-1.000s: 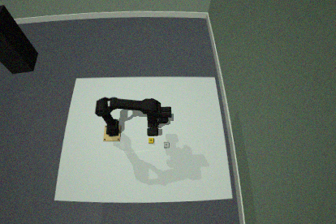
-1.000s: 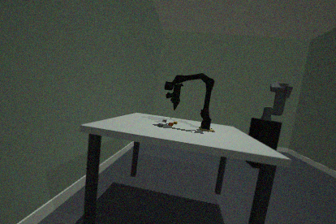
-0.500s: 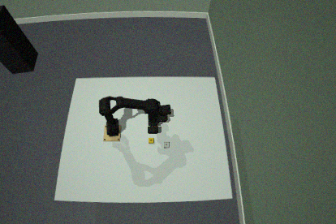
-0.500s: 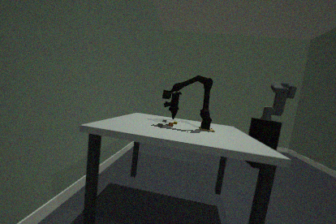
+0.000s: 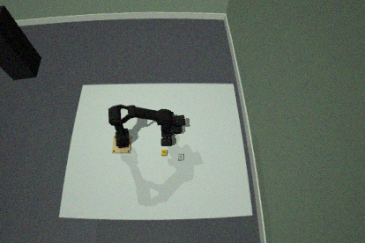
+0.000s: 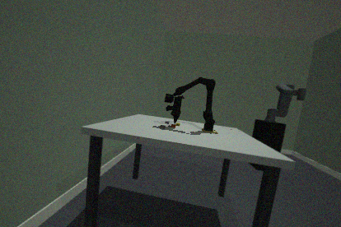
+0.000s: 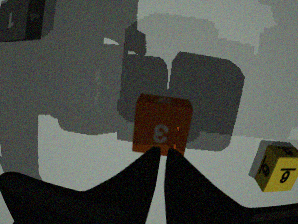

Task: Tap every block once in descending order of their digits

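Fingertips of the tool (image 7: 162, 152) stand nearly together, gripping nothing, poised just short of the orange block (image 7: 161, 124) on the white desk (image 5: 99, 194). Yellow block (image 7: 276, 165) sits tilted to its right.

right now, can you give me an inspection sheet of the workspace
surface: white square table top, arm shadow cast across it
job's things: small orange cube block printed 3, just ahead of the fingertips; small yellow cube block, tilted, at right, digit unclear; small grey block beside the yellow one; dark grey block far left, digit unclear
clutter: nothing seen
grippers: black parallel-jaw gripper shut, holding nothing, fingers pointing down at the orange block
cables: nothing seen
surroundings: dark box on the floor, grey device on a black stand beside the table, green walls
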### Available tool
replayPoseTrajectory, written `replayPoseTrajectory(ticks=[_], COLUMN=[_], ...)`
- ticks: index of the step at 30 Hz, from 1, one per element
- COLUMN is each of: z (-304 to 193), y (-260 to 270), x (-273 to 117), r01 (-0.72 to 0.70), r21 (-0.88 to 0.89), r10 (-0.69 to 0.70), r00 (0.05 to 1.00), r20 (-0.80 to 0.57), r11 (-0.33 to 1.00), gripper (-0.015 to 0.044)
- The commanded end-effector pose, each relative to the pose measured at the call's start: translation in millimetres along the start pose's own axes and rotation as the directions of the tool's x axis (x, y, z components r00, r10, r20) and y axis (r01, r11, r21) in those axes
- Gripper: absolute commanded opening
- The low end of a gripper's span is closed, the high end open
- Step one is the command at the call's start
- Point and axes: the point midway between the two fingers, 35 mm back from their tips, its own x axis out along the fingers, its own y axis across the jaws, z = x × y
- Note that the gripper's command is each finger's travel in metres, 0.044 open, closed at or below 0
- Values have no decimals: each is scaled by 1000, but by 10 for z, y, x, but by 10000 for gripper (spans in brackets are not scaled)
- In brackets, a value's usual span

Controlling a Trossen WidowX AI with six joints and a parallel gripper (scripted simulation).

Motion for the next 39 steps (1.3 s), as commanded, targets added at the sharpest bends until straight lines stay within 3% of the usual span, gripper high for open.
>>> replayPoseTrajectory(ticks=[1,12,16,22,28,33,39], z=[-16,-21,-16,-5,-10,2,450], y=[-1,-2,-1,0,-1,11,475], x=[81,167,-112,-219,-921,-947,-1018], r01=[0,0,0,0,0,0,-4], r21=[3,3,3,3,3,3,3], r10=[0,0,0,0,0,0,4], r00=[1000,1000,1000,1000,1000,1000,1000], r20=[-5,-6,-5,-5,-5,-5,-2], r11=[1000,1000,1000,1000,1000,1000,1000], gripper=[20,20,20,20,20,20,20])
